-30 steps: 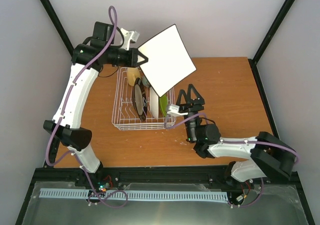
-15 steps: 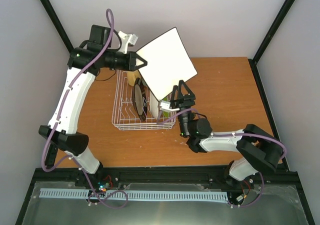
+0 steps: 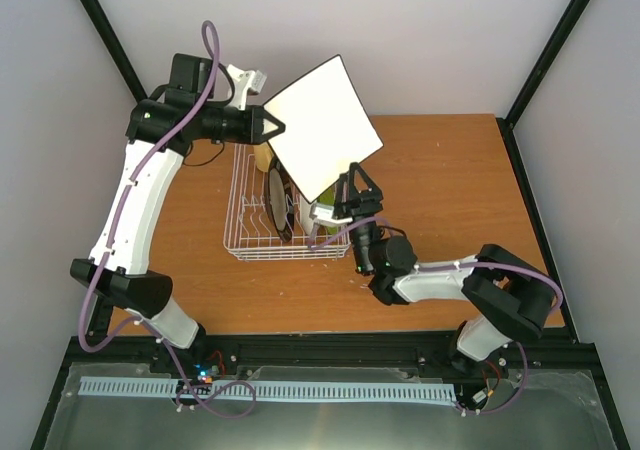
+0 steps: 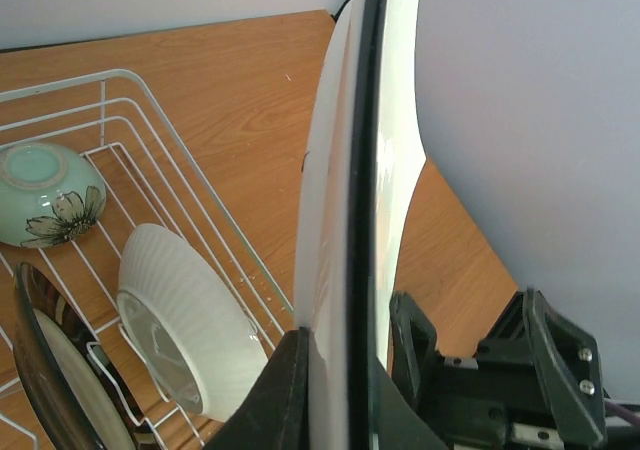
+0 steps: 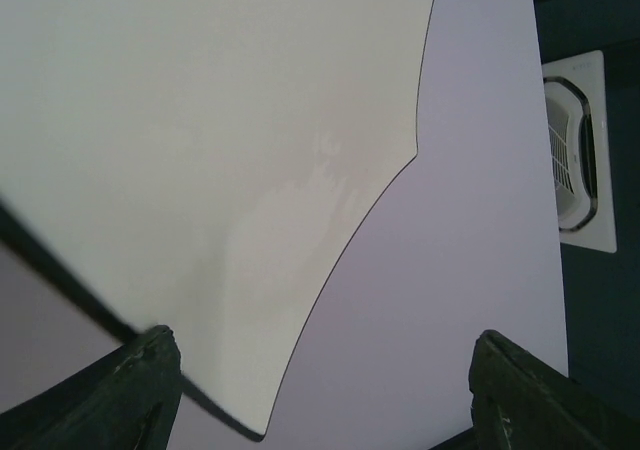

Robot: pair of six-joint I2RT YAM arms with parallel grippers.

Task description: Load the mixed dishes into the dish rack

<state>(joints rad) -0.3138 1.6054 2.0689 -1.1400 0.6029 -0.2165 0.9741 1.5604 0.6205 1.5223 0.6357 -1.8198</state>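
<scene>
One dish rack [image 3: 250, 232], one square white plate [image 3: 315, 130], one mint bowl [image 4: 45, 195], one yellow cup [image 3: 263, 156], three round plates (dark-rimmed plate [image 3: 279, 205], ribbed white plate [image 4: 185, 330], lime-green plate [image 3: 327, 210]), plus two pincers: left pincer [image 3: 278, 128], right pincer [image 3: 352, 182].

Square white plate [image 3: 313, 128], thin dark edge, aloft and tilted over the 2 o'clock corner of the dish rack [image 3: 243, 220]. In the white wire rack: dark-rimmed cream plate [image 3: 279, 205] on edge mid-rack, yellow cup [image 3: 264, 154] at 12 o'clock, small lime-green plate [image 3: 327, 210] at 3 o'clock, flower-printed pale mint bowl [image 4: 45, 192].
</scene>
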